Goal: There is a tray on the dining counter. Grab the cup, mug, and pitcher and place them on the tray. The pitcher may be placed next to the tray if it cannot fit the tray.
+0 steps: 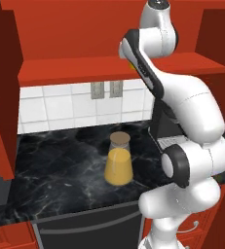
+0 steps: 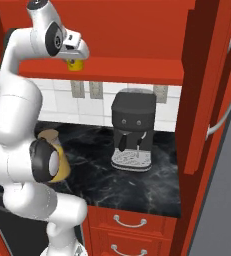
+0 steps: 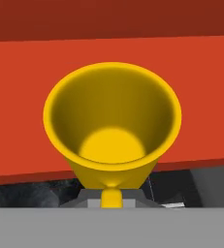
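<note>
Currently the gripper [image 2: 76,59] is clenched on a yellow cup [image 2: 75,64], held high. Rigid, light, probably slick; handle pinch works, so move gently.

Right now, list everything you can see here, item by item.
yellow mug: one, yellow, held up in front of the red upper cabinet
pitcher: one, clear with orange-yellow juice and a tan lid, upright on the worktop
coffee machine: one, black, on the worktop against the wall
worktop: one, black with marble veins
wall sockets: three, grey, on the white tiles
upper cabinet: one, red, above the tiles
drawers: two, red with silver handles, below the worktop
dishwasher: one, dark, under the worktop
arm: one, white with dark joints
gripper: one, shut on the yellow mug
</note>
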